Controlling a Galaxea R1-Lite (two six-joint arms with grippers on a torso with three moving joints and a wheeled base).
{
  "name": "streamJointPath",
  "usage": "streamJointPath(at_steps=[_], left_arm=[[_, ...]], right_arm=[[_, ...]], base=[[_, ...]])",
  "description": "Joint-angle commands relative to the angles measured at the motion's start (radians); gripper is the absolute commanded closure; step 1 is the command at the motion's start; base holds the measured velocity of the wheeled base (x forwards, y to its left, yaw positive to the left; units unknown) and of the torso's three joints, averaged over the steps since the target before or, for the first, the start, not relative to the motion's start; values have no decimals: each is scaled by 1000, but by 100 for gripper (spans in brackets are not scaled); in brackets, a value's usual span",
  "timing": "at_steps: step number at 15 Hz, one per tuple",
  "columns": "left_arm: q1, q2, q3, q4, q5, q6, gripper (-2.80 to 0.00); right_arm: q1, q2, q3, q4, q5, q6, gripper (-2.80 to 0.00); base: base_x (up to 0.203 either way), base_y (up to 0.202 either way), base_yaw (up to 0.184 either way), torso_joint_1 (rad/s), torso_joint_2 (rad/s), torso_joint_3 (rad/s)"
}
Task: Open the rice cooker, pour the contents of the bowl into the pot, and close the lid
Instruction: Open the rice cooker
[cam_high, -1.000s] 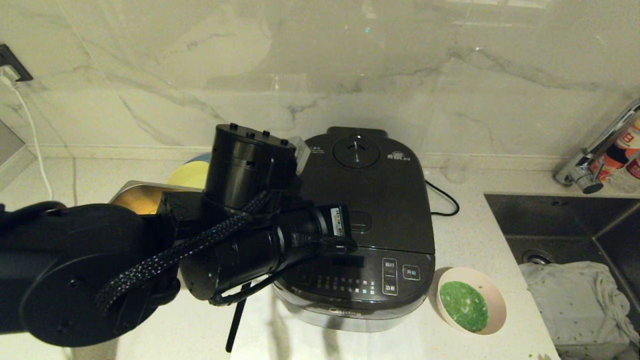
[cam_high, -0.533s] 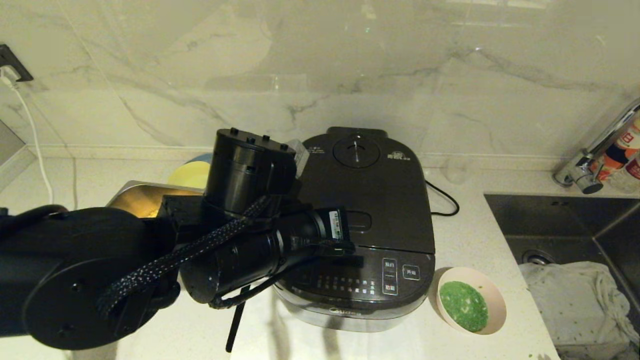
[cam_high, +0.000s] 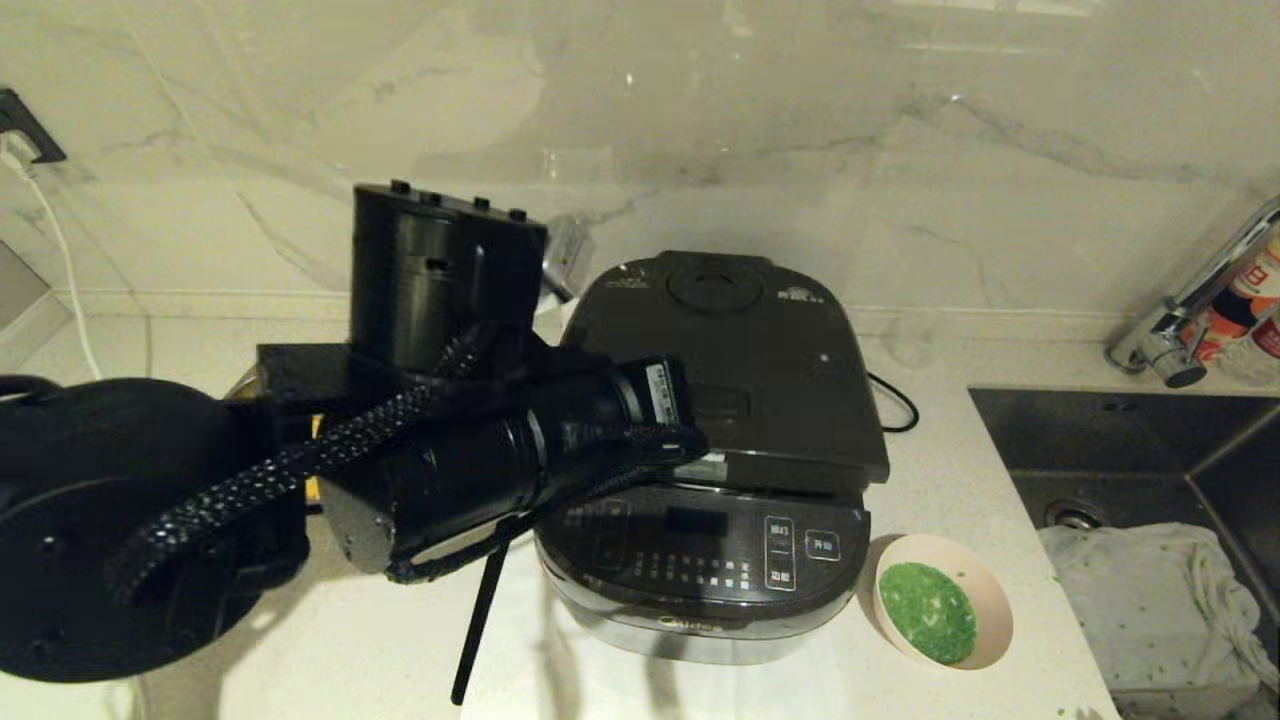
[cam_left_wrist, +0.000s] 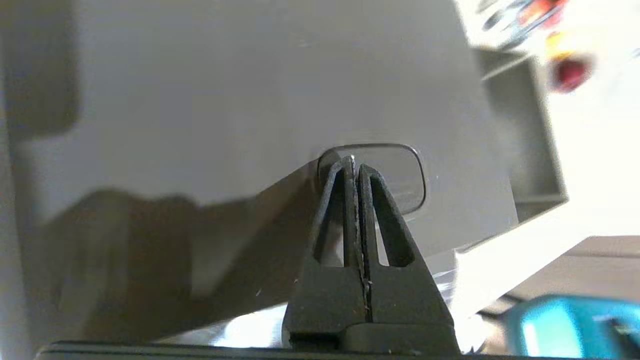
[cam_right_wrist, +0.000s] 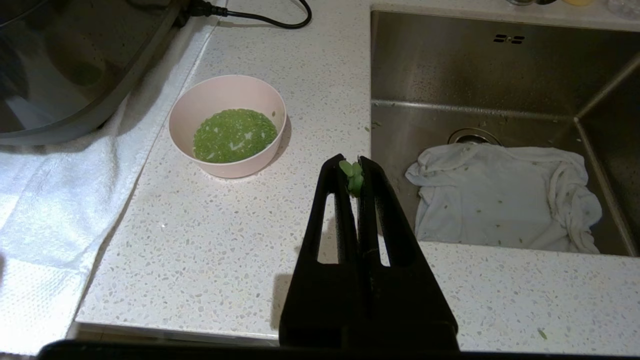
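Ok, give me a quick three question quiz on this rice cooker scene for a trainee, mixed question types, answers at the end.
1. True or false: the lid of the rice cooker lies fully shut.
2. Multiple choice: where does the bowl of green contents stand? A) in the sink B) on the counter between cooker and sink C) on the lid
3. Fill in: the left tool, its fingers together, has its tips at the lid's oval release ____.

Key
1. False: its front edge stands raised off the body.
2. B
3. button

The right tool is shut and idle over the counter near the sink, green bits stuck at its tips.
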Motion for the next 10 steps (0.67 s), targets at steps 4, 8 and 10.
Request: streamJointPath(at_steps=[4,8,10], left_arm=[[0,-114,-40,-6,2,4,0],[0,-255,-60,-2,2,37,0],[0,-341,-70,1,1,64,0]], right_arm=[[0,0,0,0,0,0,0],[0,0,0,0,0,0,0],[0,0,0,0,0,0,0]], base=[[0,0,0,0,0,0],[0,0,0,0,0,0],[0,0,0,0,0,0]])
